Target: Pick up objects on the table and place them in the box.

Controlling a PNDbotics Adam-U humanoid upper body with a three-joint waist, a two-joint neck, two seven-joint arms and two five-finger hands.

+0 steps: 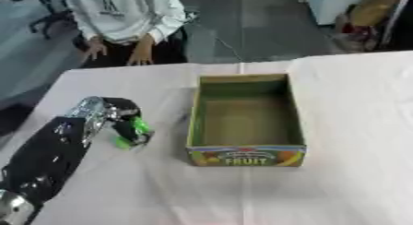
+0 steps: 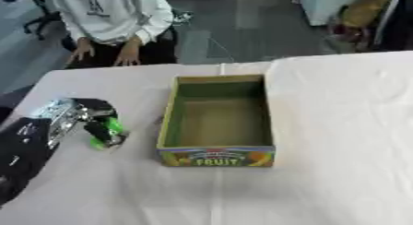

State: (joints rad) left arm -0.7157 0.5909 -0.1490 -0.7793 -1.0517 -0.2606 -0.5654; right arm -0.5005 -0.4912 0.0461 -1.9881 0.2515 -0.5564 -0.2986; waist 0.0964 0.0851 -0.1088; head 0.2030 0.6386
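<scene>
Centrally on the table (image 1: 355, 127), which is draped in a pale cloth, stands an open cardboard box (image 1: 246, 120) with green inner walls and a plain brown floor; nothing can be seen lying inside it. Its near outer wall carries a colourful printed panel with pictured fruit and the word FRUIT. Left of the box, with a strip of bare cloth between them, the robot's left hand (image 1: 121, 120) reaches in from the lower left on a black arm with a silver wrist. Its dark fingers are curled downward around a small bright green object (image 1: 137, 132), which shows in patches between and below the fingers; the shape of this object cannot be made out beyond its colour. The hand and the green object sit low over the cloth, just beside the box's near left corner, though whether the object touches the table cannot be told. The robot's right hand appears in neither view. Beyond the far left edge of the table a person in a light top sits with both hands resting on their thighs, touching neither the box nor the green object.
</scene>
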